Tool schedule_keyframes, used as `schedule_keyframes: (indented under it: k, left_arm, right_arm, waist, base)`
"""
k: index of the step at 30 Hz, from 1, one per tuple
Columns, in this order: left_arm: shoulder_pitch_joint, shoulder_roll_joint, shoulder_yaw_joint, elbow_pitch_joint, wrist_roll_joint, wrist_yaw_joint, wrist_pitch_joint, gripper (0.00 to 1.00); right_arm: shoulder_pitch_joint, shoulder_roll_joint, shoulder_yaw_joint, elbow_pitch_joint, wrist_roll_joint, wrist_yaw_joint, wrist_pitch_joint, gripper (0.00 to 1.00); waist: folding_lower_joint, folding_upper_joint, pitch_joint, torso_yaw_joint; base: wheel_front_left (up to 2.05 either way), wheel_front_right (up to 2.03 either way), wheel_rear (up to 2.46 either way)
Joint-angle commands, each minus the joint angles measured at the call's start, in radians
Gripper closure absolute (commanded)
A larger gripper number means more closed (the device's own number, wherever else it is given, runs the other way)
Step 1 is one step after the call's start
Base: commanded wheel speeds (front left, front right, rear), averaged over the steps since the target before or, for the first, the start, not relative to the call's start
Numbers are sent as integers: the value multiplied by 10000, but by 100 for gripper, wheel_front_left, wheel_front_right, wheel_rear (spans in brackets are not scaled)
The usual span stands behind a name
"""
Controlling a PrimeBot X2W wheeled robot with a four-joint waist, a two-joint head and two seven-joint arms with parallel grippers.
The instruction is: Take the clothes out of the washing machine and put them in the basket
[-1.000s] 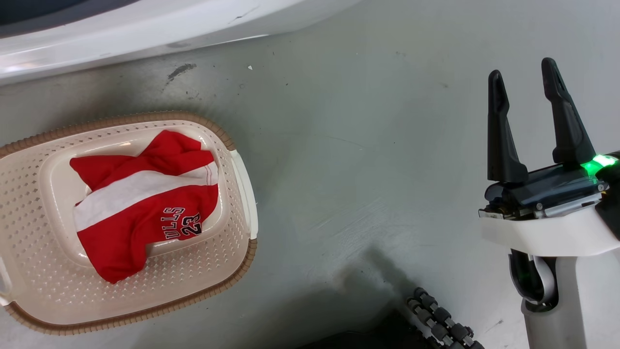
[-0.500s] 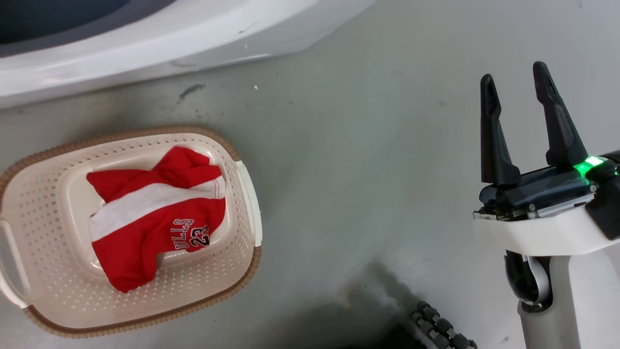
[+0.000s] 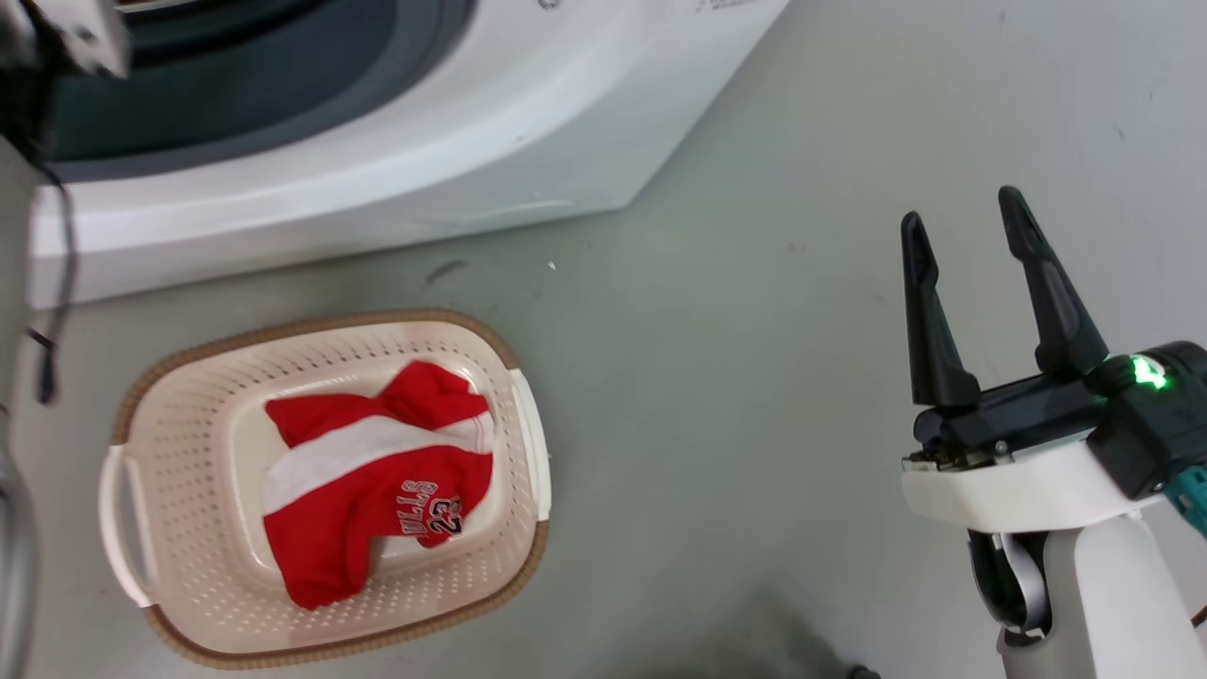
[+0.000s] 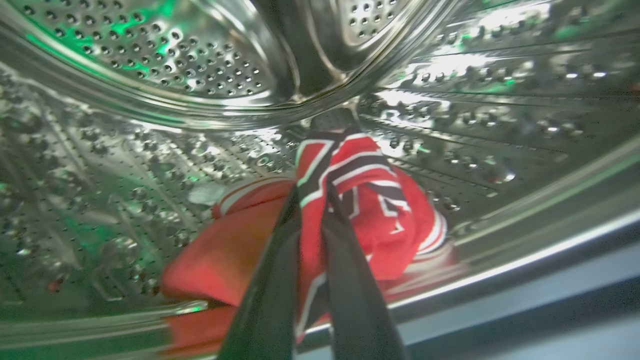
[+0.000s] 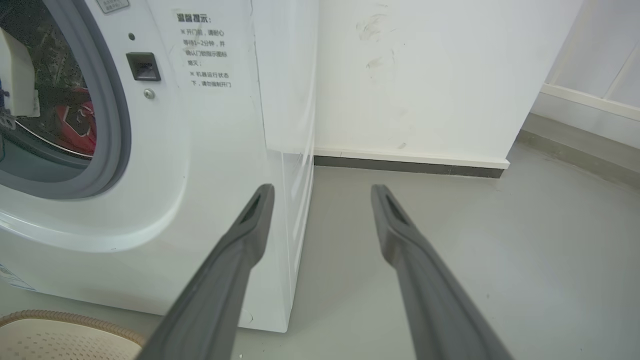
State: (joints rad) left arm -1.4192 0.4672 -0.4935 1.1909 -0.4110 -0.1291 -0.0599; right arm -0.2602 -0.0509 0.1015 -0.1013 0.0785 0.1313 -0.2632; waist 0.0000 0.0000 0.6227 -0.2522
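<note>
Inside the washing machine's (image 3: 396, 160) steel drum (image 4: 165, 60), my left gripper (image 4: 312, 192) is shut on a red garment (image 4: 385, 225) with dark and white trim, which bunches over the fingertips and trails down to the drum's front lip. Through the porthole this garment (image 5: 80, 125) also shows red. A second red garment (image 3: 368, 471) with a white band and dark lettering lies in the cream basket (image 3: 189, 396) on the floor before the machine. My right gripper (image 3: 962, 231) hangs open over bare floor to the right, holding nothing; its fingers (image 5: 240, 250) point past the machine's (image 5: 200, 150) front corner.
The grey porthole gasket (image 5: 117, 125) rings the opening, with part of my left arm (image 5: 17, 80) inside it. A dark cable (image 3: 57, 283) hangs at the far left. A white wall with a dark skirting (image 5: 410, 167) stands behind the machine. The basket's corner (image 5: 50, 335) is at the lower left.
The head camera has tilted up, so more of the washing machine shows and the basket sits lower and further right in the picture. The right gripper stays open.
</note>
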Motion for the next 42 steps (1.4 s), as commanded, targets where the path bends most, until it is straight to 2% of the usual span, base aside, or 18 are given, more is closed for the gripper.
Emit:
schedule_keyframes:
  k: [1, 2, 8, 12, 22, 30, 42]
  left_arm:
    - [368, -106, -27, -70, -141, -3, -375, 100]
    - [1018, -314, -121, -145, -282, -3, -1089, 100]
    - [2319, -631, -274, -430, -354, 48, -1911, 100]
    - [3299, -818, -228, -1032, -358, 218, -2048, 100]
    - [6157, -1009, 278, -4139, -206, 993, -2063, 100]
    - [8369, -858, 448, -6225, -101, 1522, -2065, 100]
    - [11410, -360, 237, -9165, -175, 2299, -1702, 100]
  right_arm:
    - [159, 14, -14, 25, -98, -10, -24, 0]
    - [379, 14, -6, 100, -249, -11, -23, 0]
    - [816, 14, -1, 233, -487, -11, -22, 0]
    - [1125, 14, -12, 300, -611, -11, -22, 0]
    - [1883, 14, 105, 483, -819, -11, -22, 0]
    - [2345, 14, 163, 552, -827, -11, -22, 0]
    - [2763, 14, 262, 611, -764, -11, -22, 0]
  waist:
    - [0, 0, -511, 301]
    - [0, 0, -936, 479]
    - [0, 0, -1801, 811]
    - [0, 0, -2355, 1015]
    - [0, 0, -3759, 1488]
    - [0, 0, -4579, 1637]
    - [0, 0, -5145, 1789]
  base:
    - [0, 0, 0]
    - [0, 0, 0]
    - [0, 0, 0]
    - [0, 0, 0]
    - [0, 0, 0]
    - [0, 0, 0]
    - [0, 0, 0]
